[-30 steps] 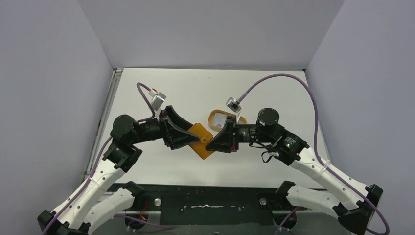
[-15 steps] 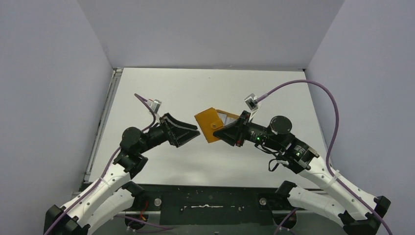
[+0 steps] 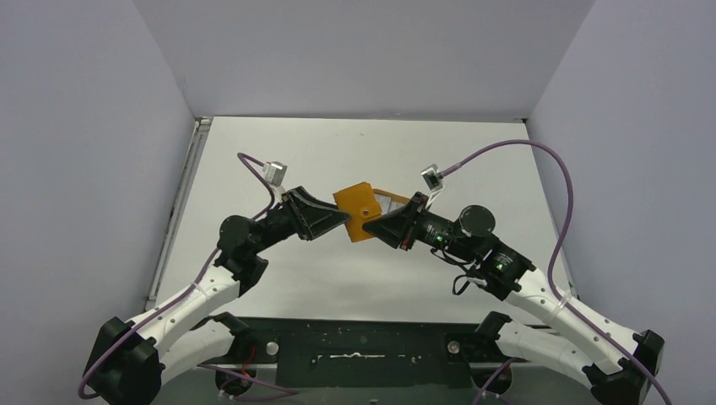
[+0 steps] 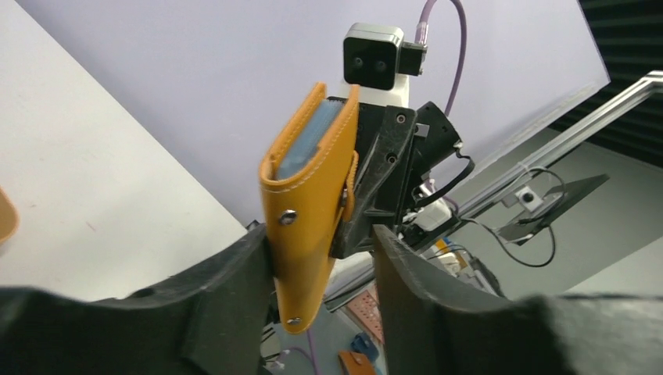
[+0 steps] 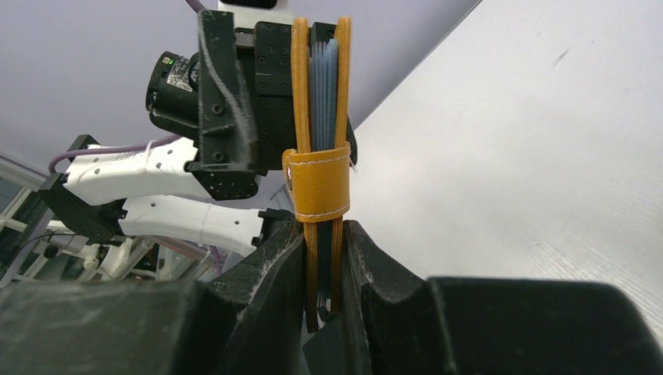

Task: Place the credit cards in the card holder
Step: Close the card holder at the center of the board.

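Note:
The tan-orange card holder point(image 3: 356, 207) is held in the air above the table's middle, folded, its tab strapped round it. My right gripper point(image 3: 371, 228) is shut on it; the right wrist view shows both leaves of the card holder point(image 5: 317, 183) pinched between the fingers of the right gripper point(image 5: 323, 226). Pale blue plastic sleeves point(image 5: 324, 86) sit edge-on between the leaves. My left gripper point(image 3: 342, 221) straddles the holder's other end. In the left wrist view the card holder point(image 4: 309, 211) leans on one finger of the left gripper point(image 4: 320, 234), with a gap to the other. The plastic sleeves' point(image 4: 301, 148) blue edges show.
An orange oval tray point(image 3: 414, 201) lies on the white table just behind the right gripper, mostly hidden, with something pale grey in it. Grey walls close in the table on three sides. Purple cables arch above both wrists.
The left gripper let go of the holder, opened wide and drew back, then came back round its end, narrower. The right gripper carried the holder toward the back.

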